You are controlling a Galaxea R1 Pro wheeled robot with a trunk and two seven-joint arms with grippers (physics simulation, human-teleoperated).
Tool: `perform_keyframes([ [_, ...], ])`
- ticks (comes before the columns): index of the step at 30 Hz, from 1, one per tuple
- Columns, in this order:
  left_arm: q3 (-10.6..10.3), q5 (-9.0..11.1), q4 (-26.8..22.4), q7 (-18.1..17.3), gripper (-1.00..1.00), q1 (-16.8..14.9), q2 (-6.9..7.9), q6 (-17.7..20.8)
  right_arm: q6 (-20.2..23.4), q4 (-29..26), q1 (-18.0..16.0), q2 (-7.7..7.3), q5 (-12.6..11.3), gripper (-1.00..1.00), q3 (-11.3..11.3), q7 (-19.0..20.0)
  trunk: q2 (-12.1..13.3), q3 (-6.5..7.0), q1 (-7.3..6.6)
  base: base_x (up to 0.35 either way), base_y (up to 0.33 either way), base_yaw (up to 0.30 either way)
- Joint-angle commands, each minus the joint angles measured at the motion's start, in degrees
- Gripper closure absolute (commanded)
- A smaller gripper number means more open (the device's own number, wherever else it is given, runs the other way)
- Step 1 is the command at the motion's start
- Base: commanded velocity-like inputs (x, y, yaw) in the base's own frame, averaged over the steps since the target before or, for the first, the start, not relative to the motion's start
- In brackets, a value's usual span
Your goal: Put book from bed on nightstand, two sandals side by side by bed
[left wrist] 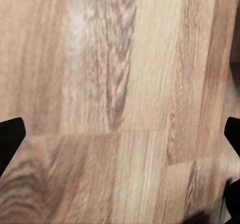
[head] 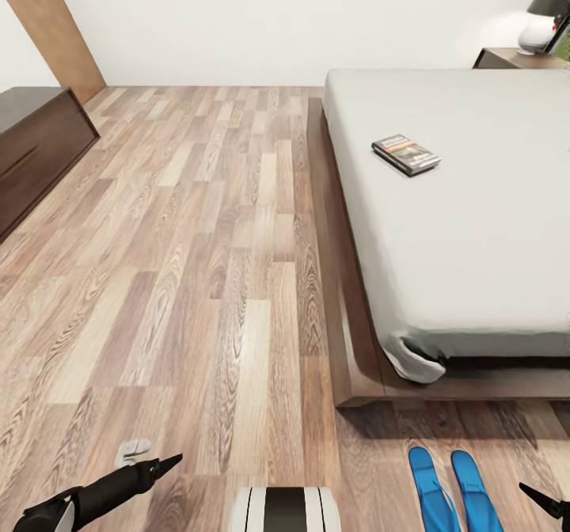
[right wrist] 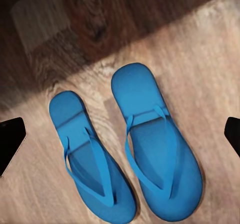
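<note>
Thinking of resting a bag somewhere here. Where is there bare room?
Bare floor runs from the dark cabinet to the bed. The mattress around the book is bare. The floor at the bed's foot holds two blue sandals.

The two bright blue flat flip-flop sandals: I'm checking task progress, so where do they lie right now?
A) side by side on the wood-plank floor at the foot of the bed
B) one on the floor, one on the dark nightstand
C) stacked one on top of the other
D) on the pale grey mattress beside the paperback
A: the two bright blue flat flip-flop sandals lie flat and parallel on the wood-plank floor, just past the dark wood bed frame.
</note>
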Motion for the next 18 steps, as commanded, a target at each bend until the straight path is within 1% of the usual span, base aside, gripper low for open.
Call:
perform_keyframes([
  [1,0.4,-0.5,-0.1,-0.4,-1.00,0.0,-0.06,0.5,-0.3,0.2,-0.1,0.05,-0.3,-1.00,0.5,0.3,0.0,0.19,-0.03,0.000,0.000,0.000],
  [18,0.4,-0.5,-0.1,-0.5,-1.00,0.0,-0.06,0.5,-0.7,0.2,-0.1,0.11,-0.3,-1.00,0.4,0.3,0.2,3.96,-0.47,0.000,0.000,0.000],
])
